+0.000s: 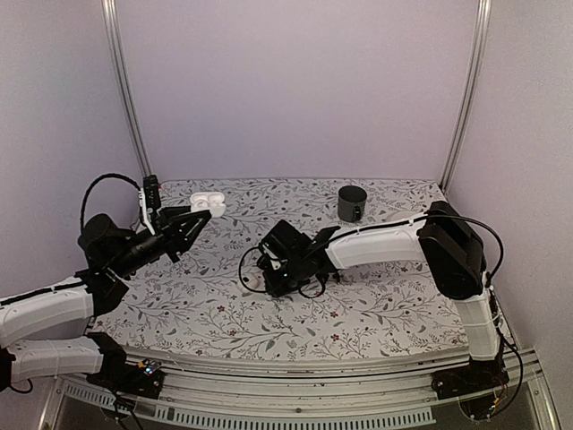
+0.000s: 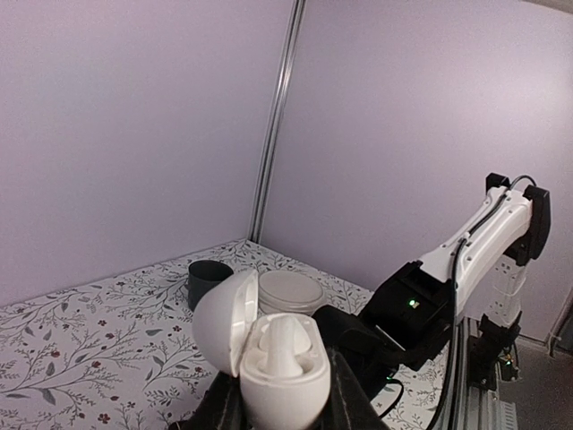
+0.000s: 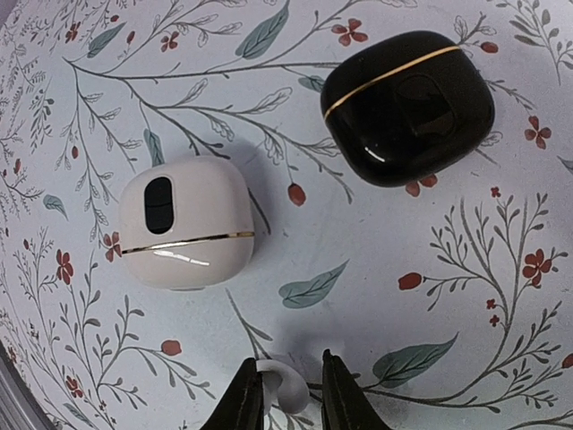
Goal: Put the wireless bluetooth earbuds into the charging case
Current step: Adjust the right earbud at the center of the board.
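White earbud (image 2: pixel 283 348) stands in open case (image 2: pixel 291 394) — long axis upward.

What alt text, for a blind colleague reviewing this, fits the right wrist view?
A small white plastic earbud sits between the black fingertips of the right gripper at the bottom edge; whether it is gripped is unclear. Beyond, on a floral tablecloth, lie a closed white pebble-shaped case and a closed glossy black case, each with a gold seam.

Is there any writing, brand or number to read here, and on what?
None can be read.
The closed white case and the black case bear a gold line but no letters.
The open white case looks plain.
Anything on the grey cup is too small to tell.
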Robot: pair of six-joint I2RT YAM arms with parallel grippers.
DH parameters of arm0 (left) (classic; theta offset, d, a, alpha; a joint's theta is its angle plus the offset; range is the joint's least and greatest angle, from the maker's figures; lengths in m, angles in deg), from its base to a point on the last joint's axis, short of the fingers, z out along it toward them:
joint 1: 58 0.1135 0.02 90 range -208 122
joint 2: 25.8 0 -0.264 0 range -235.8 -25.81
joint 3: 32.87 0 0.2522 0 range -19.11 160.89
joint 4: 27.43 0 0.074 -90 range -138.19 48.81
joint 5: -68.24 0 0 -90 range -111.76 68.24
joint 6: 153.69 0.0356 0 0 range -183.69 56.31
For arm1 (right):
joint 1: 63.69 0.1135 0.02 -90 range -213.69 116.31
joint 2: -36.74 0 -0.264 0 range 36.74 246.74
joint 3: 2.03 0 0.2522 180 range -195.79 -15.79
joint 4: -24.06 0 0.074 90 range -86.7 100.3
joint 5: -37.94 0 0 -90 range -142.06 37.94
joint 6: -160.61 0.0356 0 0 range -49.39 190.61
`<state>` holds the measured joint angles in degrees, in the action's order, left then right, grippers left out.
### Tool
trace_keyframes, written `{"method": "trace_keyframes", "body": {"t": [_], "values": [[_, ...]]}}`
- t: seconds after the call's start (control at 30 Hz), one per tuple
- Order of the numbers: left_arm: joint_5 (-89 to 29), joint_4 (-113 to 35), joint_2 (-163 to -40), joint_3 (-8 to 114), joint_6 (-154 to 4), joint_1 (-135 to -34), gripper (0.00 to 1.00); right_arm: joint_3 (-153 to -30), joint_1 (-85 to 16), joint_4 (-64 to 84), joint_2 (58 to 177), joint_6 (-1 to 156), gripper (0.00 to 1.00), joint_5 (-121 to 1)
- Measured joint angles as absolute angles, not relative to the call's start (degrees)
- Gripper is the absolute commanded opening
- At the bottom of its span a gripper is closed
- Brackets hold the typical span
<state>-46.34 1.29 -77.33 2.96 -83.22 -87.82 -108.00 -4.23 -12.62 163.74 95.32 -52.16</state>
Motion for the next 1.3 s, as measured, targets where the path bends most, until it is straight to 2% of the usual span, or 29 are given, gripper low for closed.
{"method": "trace_keyframes", "body": {"t": [0.5, 0.57, 0.77, 1.07, 1.3], "values": [[-46.63, 1.36, -78.99, 2.96, -83.26, -87.8, 0.0, -105.7, -4.23, -11.26, 163.11, 96.83, 0.2, -51.4], [-46.65, 1.36, -79.06, 2.96, -83.26, -87.78, 0.0, -104.85, -3.97, -11.33, 162.34, 97.03, 0.14, -51.07], [-46.8, 1.44, -79.21, 2.96, -83.26, -87.76, 0.0, -100.98, -3.22, -12.03, 158.96, 98.67, 0.11, -50.24], [-46.98, 1.77, -79.85, 2.96, -83.5, -87.71, 0.0, -92.96, -2.39, -12.18, 153.43, 101.71, 0.13, -50.02], [-47.0, 1.79, -79.85, 2.96, -83.79, -87.71, 0.0, -92.78, -2.74, -11.15, 153.06, 101.05, 0.24, -50.41]]}}
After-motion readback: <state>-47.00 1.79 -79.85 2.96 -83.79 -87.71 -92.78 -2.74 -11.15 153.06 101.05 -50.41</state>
